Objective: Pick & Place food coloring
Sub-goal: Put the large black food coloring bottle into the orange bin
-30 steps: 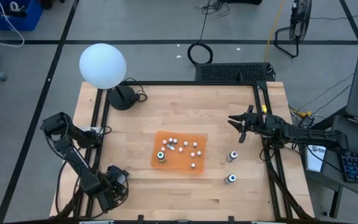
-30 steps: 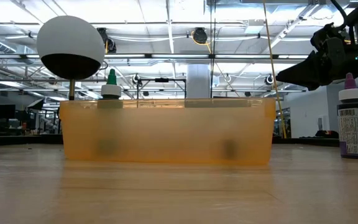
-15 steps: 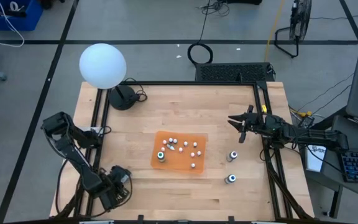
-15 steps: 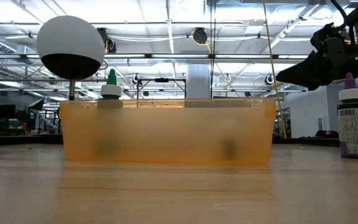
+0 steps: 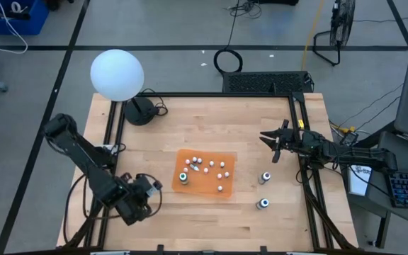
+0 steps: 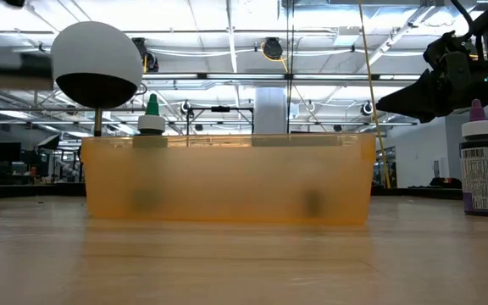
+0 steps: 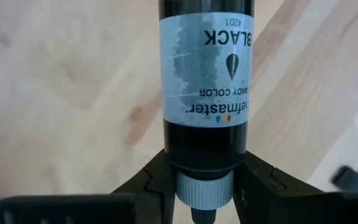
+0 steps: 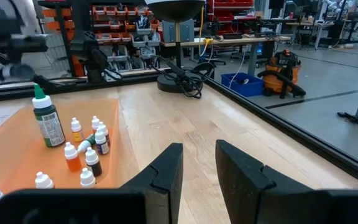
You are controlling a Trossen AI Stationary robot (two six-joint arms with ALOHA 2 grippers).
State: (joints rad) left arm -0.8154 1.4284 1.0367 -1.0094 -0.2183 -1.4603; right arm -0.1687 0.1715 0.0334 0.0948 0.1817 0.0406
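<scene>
Wooden table (image 7: 55, 93) backs wrist-only black bottle (image 7: 207, 87).

black bottle (image 7: 207, 93) label, upside down: "BLACK", "4201", "ANDY COLOR", "hefmaster", rest unreadable

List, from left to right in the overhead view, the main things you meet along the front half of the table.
Left gripper, jaws shut on a black candy-colour bottle → flat orange rectangular tray holding small white-capped bottles → two grey blue-topped bottles standing on the wooden table.
</scene>
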